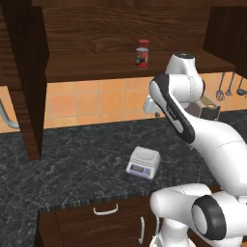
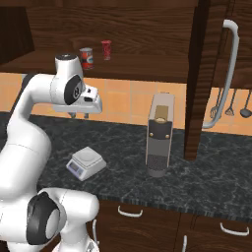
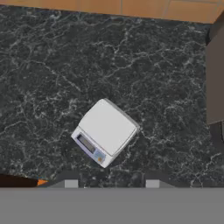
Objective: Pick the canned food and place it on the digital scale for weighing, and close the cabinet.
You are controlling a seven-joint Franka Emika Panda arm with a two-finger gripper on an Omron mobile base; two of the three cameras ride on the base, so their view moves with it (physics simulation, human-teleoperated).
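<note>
The canned food [image 1: 142, 59] [image 2: 86, 58] stands upright on the shelf of the open cabinet [image 1: 87, 67], a short tin with a red label. The digital scale [image 1: 143, 162] [image 2: 85, 163] [image 3: 106, 131] lies flat on the dark counter with nothing on its platform. My gripper [image 2: 79, 115] [image 3: 110, 184] hangs above the counter, pointing down, below the shelf and over the scale. Its fingertips [image 3: 70, 183] stand apart with nothing between them, so it is open. Both cabinet doors stand open; the right one [image 2: 202, 74] carries a long silver handle [image 2: 227, 74].
A slim red cup [image 2: 106, 49] stands beside the can on the shelf. A grey coffee machine [image 2: 160, 133] stands on the counter [image 1: 72, 164] right of the scale. The left cabinet door [image 1: 29, 77] juts out. Utensils [image 2: 231, 106] hang on the tiled wall. Drawers [image 1: 106, 217] sit below.
</note>
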